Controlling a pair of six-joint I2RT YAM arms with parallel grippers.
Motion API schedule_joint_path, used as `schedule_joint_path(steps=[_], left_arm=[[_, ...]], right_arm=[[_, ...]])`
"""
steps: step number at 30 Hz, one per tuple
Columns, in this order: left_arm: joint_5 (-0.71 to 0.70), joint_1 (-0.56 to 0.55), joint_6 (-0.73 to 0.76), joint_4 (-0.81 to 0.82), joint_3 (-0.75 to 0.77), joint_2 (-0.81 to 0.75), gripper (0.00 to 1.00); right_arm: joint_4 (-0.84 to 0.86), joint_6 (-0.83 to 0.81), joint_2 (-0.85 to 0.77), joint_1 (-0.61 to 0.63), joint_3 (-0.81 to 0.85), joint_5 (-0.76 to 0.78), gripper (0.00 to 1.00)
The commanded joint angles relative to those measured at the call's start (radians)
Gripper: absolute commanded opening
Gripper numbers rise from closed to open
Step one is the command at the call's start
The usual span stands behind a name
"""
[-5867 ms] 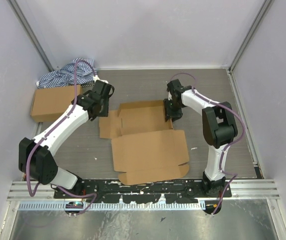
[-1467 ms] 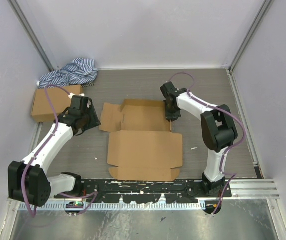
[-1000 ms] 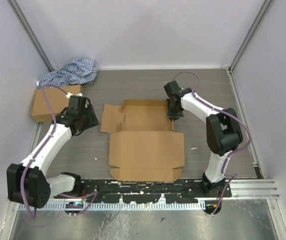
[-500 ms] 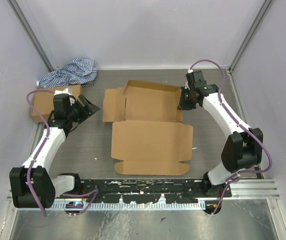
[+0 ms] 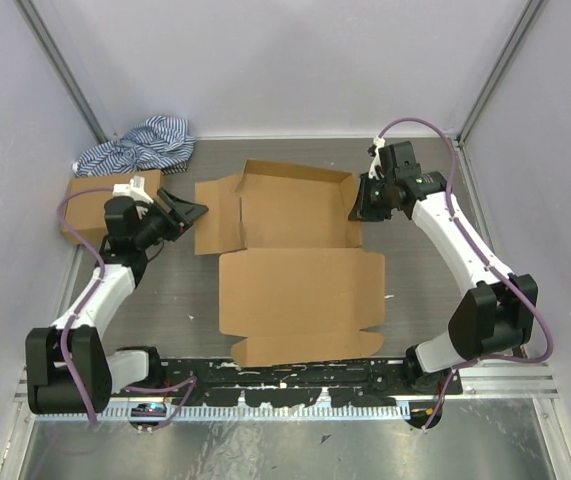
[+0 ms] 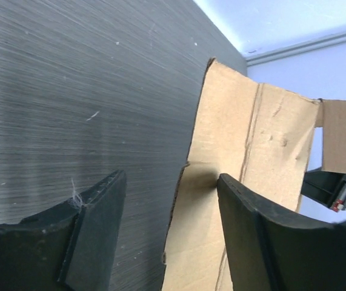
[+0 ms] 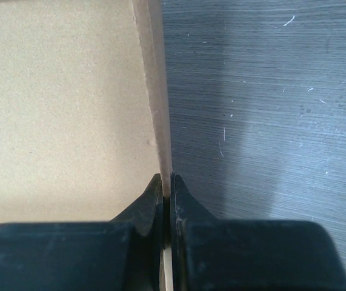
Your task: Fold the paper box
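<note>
The paper box point(image 5: 300, 265) lies at the centre of the table point(image 5: 415, 290), with its large flat panel toward the arm bases and its flapped section behind that panel, toward the rear wall. The left gripper point(image 5: 187, 213) sits just left of the box's left flap and the right gripper point(image 5: 357, 210) sits at the box's right rear flap, one finger on each side of that flap's edge. The small cardboard box point(image 5: 87, 207) lies at the table's left edge, left of the left gripper, and the cloth point(image 5: 135, 145) lies behind it in the rear left corner.
</note>
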Motion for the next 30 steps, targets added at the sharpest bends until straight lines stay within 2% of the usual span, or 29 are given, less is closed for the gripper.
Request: schedule_joint_path(steps=[1, 6, 11, 20, 30], left_arm=[[0.072, 0.005, -0.047, 0.14, -0.033, -0.026, 0.66], [0.1, 0.006, -0.059, 0.16, -0.042, -0.037, 0.42], [0.073, 0.006, -0.034, 0.104, -0.041, -0.07, 0.31], [0.007, 0.009, 0.047, -0.044, -0.018, -0.145, 0.23], [0.089, -0.003, 0.039, 0.02, -0.03, -0.066, 0.18]], right_arm=[[0.017, -0.002, -0.036, 0.0, 0.025, -0.055, 0.01], [0.015, 0.005, -0.023, 0.001, 0.022, -0.032, 0.01], [0.006, 0.014, 0.02, 0.001, 0.014, 0.037, 0.01], [0.038, 0.023, 0.084, 0.002, -0.026, 0.077, 0.01], [0.065, 0.023, 0.146, 0.081, -0.043, 0.149, 0.01]])
